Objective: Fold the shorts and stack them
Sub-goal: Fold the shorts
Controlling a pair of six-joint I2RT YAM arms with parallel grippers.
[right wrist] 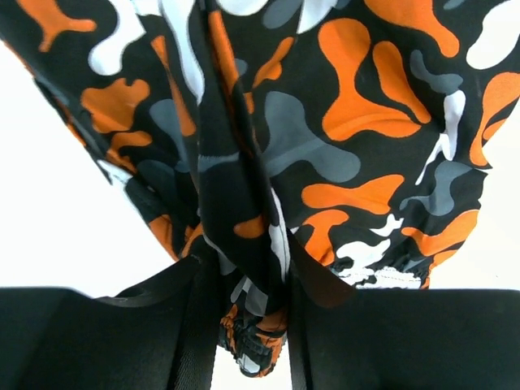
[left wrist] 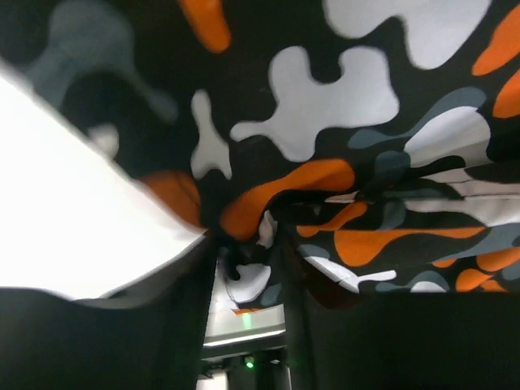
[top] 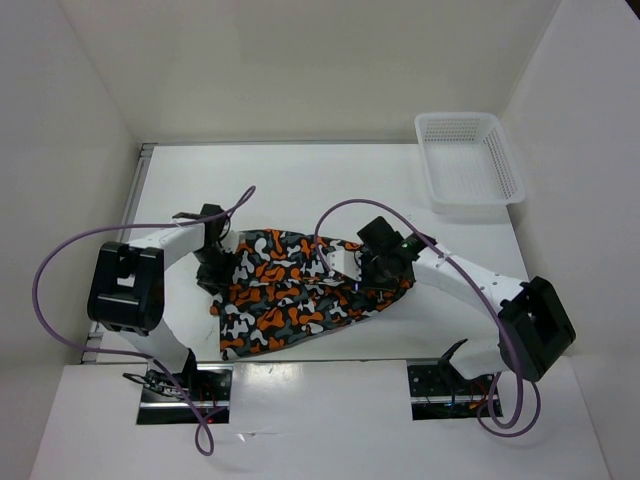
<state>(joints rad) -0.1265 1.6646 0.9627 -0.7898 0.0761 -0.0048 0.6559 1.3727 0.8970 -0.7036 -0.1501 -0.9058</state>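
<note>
Left gripper [left wrist: 248, 272] opens, letting go of its fold, and right gripper [right wrist: 248, 284] clamps a bunched fold of the shorts [top: 290, 295], which lie rumpled mid-frame on the white counter [top: 330, 180]; lattice basket [top: 470, 165] at upper right.

No writing, label, brand mark or number can be read in any view; the shorts [top: 290, 300] bear only orange, white, black and grey blobs.

White arm links [top: 462, 276], boxy black joint housings [top: 125, 288], looping purple cables [top: 345, 204]
</note>
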